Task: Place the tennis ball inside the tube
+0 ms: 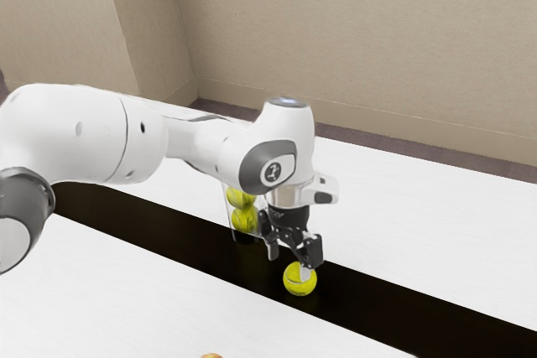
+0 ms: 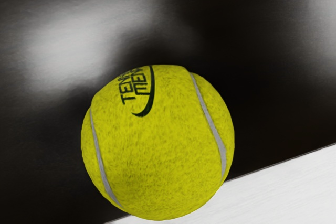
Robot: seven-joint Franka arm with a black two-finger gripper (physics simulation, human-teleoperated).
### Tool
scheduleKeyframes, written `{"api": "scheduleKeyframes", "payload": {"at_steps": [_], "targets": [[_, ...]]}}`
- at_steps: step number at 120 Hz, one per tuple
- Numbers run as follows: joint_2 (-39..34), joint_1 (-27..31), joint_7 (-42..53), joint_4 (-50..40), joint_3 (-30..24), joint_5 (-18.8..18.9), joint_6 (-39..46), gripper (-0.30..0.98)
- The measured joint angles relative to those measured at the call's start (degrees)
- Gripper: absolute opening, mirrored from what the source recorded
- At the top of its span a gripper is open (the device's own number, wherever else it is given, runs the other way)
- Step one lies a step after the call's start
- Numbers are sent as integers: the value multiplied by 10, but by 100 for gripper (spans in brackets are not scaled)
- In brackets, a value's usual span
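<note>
On the tennis ball (image 2: 163, 156), left of centre in the wrist view, dark lettering reads "TEN" and "MEN" in two lines, the rest of each hard to make out. In the exterior view, the arm (image 1: 126, 140) bears a badge (image 1: 273, 173) near the centre, its mark too small to read.

The white table's (image 1: 126, 282) black strip (image 1: 377, 299) carries a tennis ball (image 1: 297, 282) and tube (image 1: 245, 235).

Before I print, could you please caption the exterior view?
Open black gripper over a tennis ball, near a clear tube.
</note>
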Motion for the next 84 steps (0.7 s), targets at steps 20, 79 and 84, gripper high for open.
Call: {"api": "scheduleKeyframes", "payload": {"at_steps": [20,79,84], "targets": [[11,-1,1,-27,-3,-9,66,65],[48,1,1,-37,-13,-33,143,65],[48,0,1,-38,-12,-34,145,64]]}}
